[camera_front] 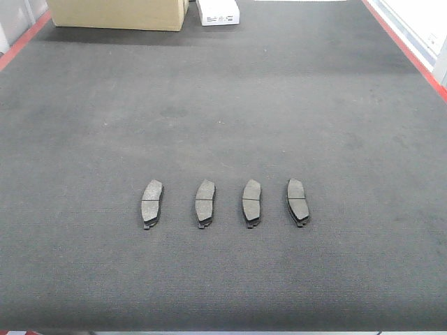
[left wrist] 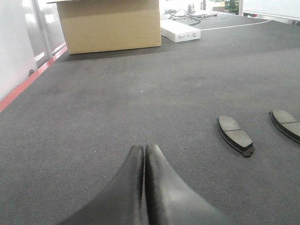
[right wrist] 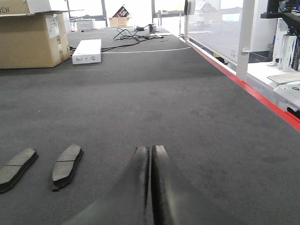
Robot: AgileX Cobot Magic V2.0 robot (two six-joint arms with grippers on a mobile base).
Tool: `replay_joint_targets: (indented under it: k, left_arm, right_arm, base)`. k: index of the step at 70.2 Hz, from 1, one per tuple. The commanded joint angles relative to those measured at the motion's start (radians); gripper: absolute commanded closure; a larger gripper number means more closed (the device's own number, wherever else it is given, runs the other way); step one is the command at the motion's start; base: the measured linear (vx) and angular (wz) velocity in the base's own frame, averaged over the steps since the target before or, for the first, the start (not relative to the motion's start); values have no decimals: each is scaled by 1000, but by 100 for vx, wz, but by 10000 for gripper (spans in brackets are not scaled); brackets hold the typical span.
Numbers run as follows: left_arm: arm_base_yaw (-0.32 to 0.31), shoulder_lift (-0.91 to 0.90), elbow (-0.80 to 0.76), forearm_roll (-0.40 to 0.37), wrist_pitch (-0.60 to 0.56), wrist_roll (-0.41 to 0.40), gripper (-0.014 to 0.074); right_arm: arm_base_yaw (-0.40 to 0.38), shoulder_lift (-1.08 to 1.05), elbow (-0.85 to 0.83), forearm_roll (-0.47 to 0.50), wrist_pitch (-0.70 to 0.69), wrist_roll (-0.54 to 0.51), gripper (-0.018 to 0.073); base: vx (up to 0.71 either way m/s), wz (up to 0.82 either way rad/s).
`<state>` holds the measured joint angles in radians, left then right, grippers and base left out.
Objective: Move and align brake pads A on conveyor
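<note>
Four brake pads A (camera_front: 227, 202) lie in a row on the conveyor (camera_front: 279, 105); cardboard box (camera_front: 117, 12) contents hidden; left pincer (left wrist: 144, 151) and right pincer (right wrist: 151, 151) both pressed together, empty

My left gripper (left wrist: 144, 151) is held well above the conveyor (left wrist: 117, 103) with its black fingers pressed together and empty, two brake pads A (left wrist: 235, 135) lying off to its right, a cardboard box (left wrist: 110, 23) and white box (left wrist: 180, 30) far ahead.

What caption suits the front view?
Four brake pads lie in a row on the dark conveyor, cardboard box behind.
</note>
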<state>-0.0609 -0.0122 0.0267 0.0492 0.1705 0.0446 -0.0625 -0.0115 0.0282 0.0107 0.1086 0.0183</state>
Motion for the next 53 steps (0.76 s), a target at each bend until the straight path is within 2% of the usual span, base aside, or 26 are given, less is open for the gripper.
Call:
replay_joint_targets:
  k: [1, 53]
  left_arm:
    - [3, -14, -19, -2, -74, -9, 602]
    - [3, -14, -19, -2, -74, -9, 602]
  right_arm:
    - [-6, -13, 18, -11, -71, -10, 566]
    - [-6, -13, 18, -11, -72, -10, 566]
  base:
    - [0, 0]
    - [0, 0]
